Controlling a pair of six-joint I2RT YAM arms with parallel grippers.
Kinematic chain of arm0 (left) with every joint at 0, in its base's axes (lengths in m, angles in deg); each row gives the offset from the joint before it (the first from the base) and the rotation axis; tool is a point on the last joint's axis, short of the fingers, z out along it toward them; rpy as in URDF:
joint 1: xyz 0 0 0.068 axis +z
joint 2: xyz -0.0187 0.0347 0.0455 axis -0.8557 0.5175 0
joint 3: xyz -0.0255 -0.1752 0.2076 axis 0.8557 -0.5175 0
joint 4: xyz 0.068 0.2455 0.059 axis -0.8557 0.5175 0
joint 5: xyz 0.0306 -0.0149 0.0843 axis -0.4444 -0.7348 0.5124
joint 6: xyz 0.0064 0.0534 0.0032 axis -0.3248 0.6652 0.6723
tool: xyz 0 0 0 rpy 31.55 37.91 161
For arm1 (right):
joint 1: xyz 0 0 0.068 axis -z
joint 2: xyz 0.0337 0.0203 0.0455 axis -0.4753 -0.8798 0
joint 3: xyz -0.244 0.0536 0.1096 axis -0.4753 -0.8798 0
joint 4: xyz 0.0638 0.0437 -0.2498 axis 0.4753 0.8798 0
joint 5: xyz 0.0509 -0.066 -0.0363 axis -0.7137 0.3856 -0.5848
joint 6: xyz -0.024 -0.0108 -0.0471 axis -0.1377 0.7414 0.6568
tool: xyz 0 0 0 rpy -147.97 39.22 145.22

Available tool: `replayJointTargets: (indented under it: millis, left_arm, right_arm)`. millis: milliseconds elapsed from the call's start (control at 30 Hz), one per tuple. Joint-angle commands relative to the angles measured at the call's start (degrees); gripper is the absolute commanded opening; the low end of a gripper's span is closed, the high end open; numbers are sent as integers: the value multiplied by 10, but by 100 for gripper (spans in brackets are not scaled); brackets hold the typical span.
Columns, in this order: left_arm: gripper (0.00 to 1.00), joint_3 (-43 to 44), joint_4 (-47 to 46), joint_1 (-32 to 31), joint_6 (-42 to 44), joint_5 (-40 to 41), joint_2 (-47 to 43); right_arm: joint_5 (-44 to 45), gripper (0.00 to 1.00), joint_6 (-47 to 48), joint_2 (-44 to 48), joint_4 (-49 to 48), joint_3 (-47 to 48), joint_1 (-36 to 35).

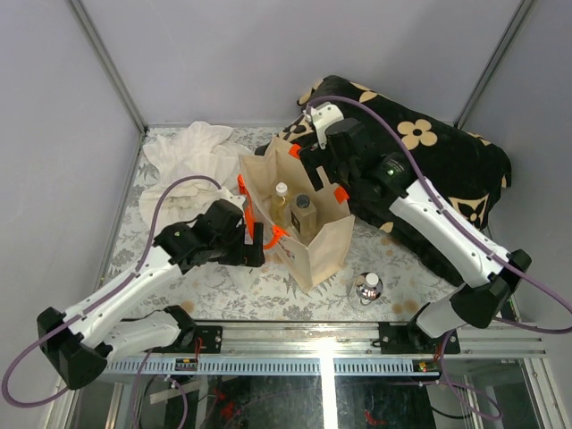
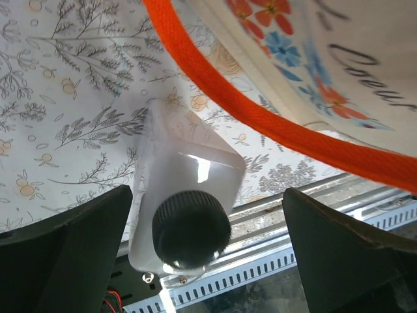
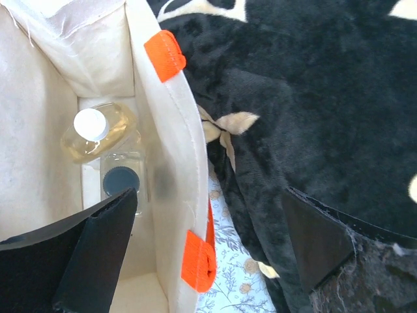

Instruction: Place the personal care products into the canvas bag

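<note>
Left gripper (image 2: 205, 192) sits low at 8 o'clock of the canvas bag (image 1: 315, 246), fingers wide, with the whitish dark-capped bottle (image 2: 186, 195) between them, cap toward the camera, contact unclear; right gripper (image 3: 208, 192) hangs over the bag's 1 o'clock rim, fingers wide and empty, astride the wall. Floral-print table cover (image 1: 223, 295); white cloth (image 1: 192, 152) at 10 o'clock, black flowered cushion (image 1: 438, 161) at 2, squat round bottle (image 1: 369, 286) at 5. Amber bottle (image 3: 98, 134) and clear tall bottle (image 3: 124, 179) stand inside the bag; the whitish bottle is hidden overhead beneath the left wrist
</note>
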Motion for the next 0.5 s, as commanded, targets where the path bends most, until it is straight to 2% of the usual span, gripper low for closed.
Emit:
replayJointTargets:
  millis: [0,133,200,233,433,467]
  left_arm:
    - [100,-21,9,-4,-16,20,28]
    - [98,-39,2,-4,-14,16,40]
    - [88,-46,-8,-4,-18,8,40]
    - [78,-50,-12,-4,-20,8,39]
    - [3,-42,-4,-4,-31,34,24]
    - [0,-36,0,-4,-32,40,22]
  right_arm:
    - [41,99,-1,36,12,15,-3]
    - [55,99,1,46,17,2,-3]
    - [60,100,1,51,17,-3,-3]
    - [61,99,1,53,16,-6,-3]
    - [64,99,1,60,15,-16,-2]
    - [64,100,0,61,15,-18,-3]
